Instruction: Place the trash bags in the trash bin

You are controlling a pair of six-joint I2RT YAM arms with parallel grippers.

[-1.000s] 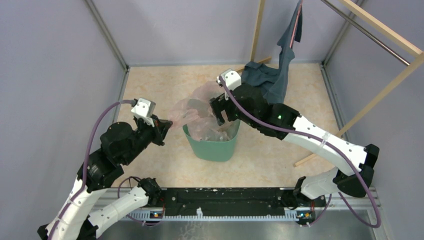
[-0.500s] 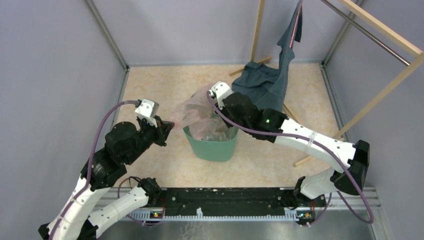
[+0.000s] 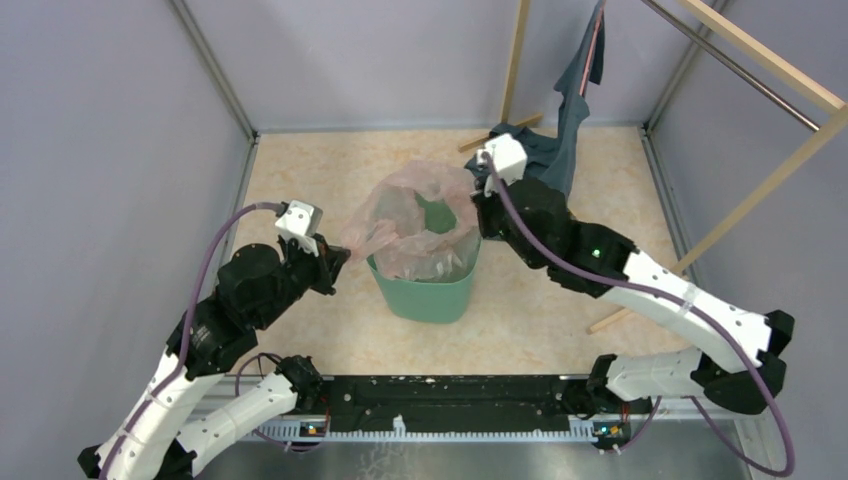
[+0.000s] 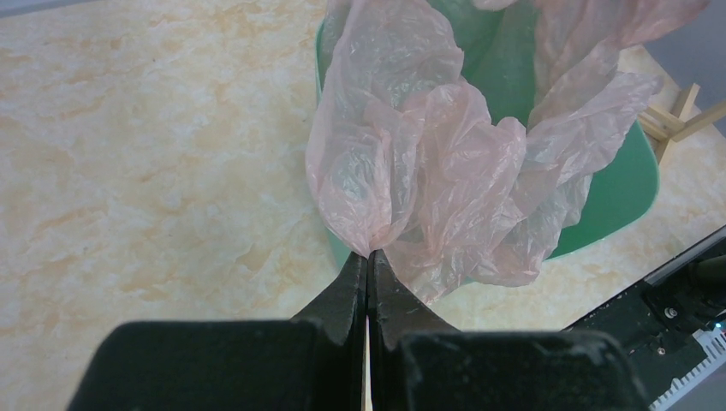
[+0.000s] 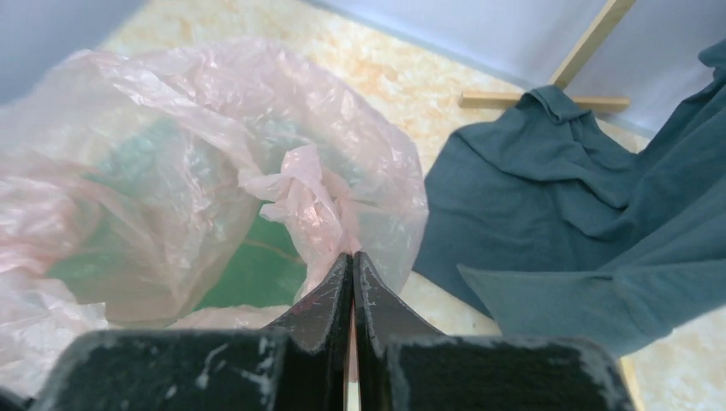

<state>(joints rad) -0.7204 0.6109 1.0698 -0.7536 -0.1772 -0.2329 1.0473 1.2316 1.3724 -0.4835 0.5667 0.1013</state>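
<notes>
The trash bag (image 3: 400, 215) drapes over the trash bin (image 3: 425, 295) in the middle of the counter (image 3: 300, 180). A garment (image 3: 548, 165) lies behind-right, apparently apart.

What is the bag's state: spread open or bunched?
Spread open. The bag is stretched over the bin between the left gripper and right gripper, each shut on an edge; green inside shows through its mouth.

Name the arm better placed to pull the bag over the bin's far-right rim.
Right, probably: the right gripper is shut on the trash bag beside that rim; the left gripper pinches it at the bin's near-left side.
</notes>
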